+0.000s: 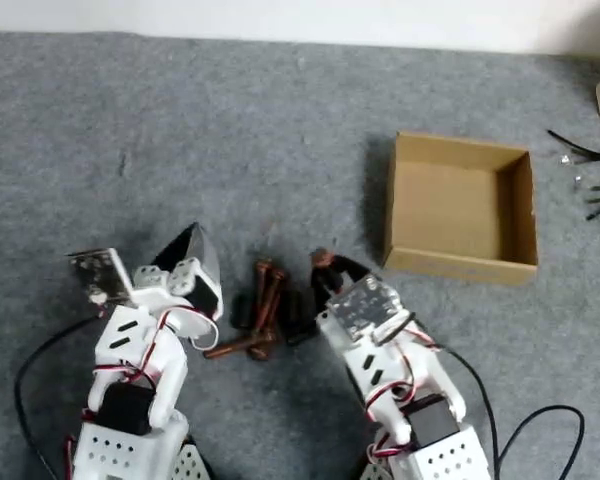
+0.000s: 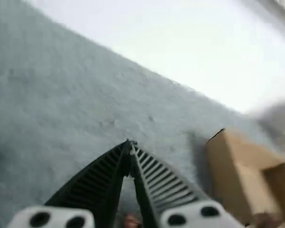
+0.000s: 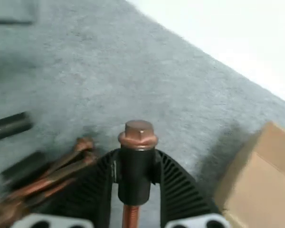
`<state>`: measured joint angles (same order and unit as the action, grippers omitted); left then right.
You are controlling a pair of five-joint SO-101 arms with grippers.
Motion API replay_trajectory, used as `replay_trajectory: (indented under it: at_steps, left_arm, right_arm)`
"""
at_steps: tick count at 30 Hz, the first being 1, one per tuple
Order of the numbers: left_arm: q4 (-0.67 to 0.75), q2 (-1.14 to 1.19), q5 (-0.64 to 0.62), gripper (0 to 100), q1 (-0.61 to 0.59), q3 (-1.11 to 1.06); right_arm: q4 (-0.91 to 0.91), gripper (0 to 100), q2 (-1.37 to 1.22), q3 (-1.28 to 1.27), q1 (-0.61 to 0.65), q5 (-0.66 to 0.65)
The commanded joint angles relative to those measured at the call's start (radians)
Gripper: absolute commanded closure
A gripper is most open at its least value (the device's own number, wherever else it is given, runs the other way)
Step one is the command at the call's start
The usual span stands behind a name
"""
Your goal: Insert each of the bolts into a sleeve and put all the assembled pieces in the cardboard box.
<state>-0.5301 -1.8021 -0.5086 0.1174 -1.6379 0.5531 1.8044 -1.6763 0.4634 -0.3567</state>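
Note:
My right gripper is shut on a black sleeve with a copper bolt through it, hex head on top and shank showing below. In the high view this gripper is just right of the pile of loose copper bolts and black sleeves. The open cardboard box stands to the right and farther back, with nothing visible inside. My left gripper is shut, fingertips touching, above bare carpet. It sits left of the pile.
Grey carpet covers the table, with free room across the back and left. Loose black and metal bits lie at the right edge, beyond the box. More bolts and sleeves lie beside my right gripper.

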Motion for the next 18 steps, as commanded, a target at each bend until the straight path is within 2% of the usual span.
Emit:
replay_trajectory:
  at_steps: [1,5,7,10,12,18]
  left_arm:
    - [0.0,-0.015,0.161,99,0.012,0.015]
    - [-0.008,-0.012,0.255,99,0.01,0.008]
    - [-0.058,-0.012,0.336,99,0.01,0.012]
    - [-0.092,-0.008,0.589,99,-0.008,0.001]
    - [-0.092,-0.015,0.703,99,-0.01,-0.035]
    - [-0.091,-0.015,0.635,99,-0.044,-0.048]
  right_arm:
    - [-0.068,99.3,0.021,-0.153,-0.091,-0.003]
    - [-0.07,99.3,0.021,-0.153,-0.139,-0.003]
    - [-0.067,99.3,0.021,-0.153,-0.159,-0.003]
    - [-0.065,99.2,0.021,-0.153,-0.199,-0.002]
    - [-0.065,99.2,0.012,-0.153,-0.203,-0.002]
    - [-0.005,99.3,0.019,-0.153,-0.216,-0.002]
